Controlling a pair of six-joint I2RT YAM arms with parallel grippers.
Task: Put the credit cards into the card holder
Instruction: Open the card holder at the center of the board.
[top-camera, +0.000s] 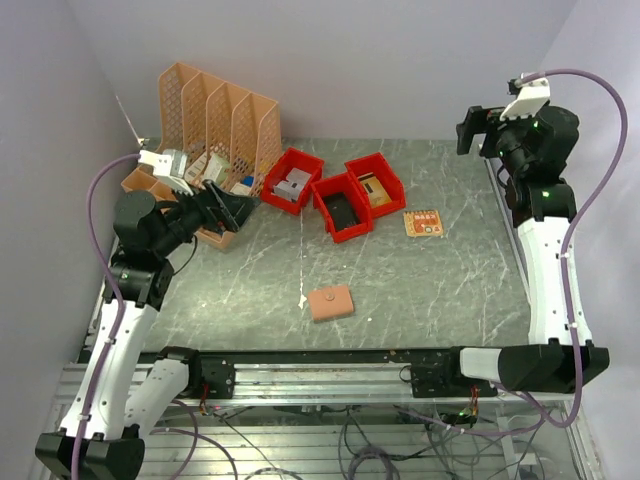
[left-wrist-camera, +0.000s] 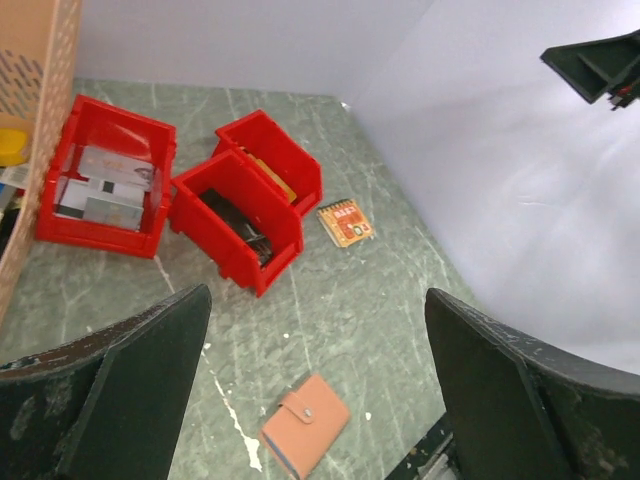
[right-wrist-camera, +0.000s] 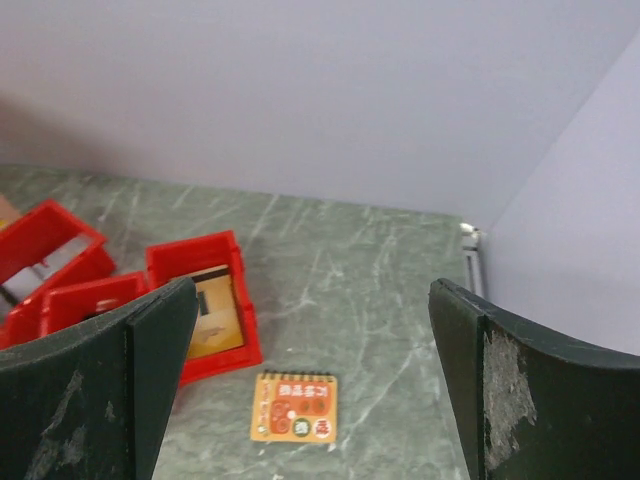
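The salmon-pink card holder lies flat on the green marbled table, near the front edge and well apart from everything else, its snap face up. In the left wrist view the card holder sits low between the fingers, and its flap looks shut.

The left gripper hangs in front of the orange lattice file rack, covering part of the rack's lower compartments. Its jaws stand wide apart with nothing between them. The right gripper is raised at the far right, also spread wide and empty.

Three red bins stand in a cluster behind the card holder. The left one holds grey-white flat pieces, the middle one something dark, and the right one a yellowish piece with a dark stripe. Which of these are credit cards cannot be told. A small orange spiral notepad lies just right of the bins, its print too small to read
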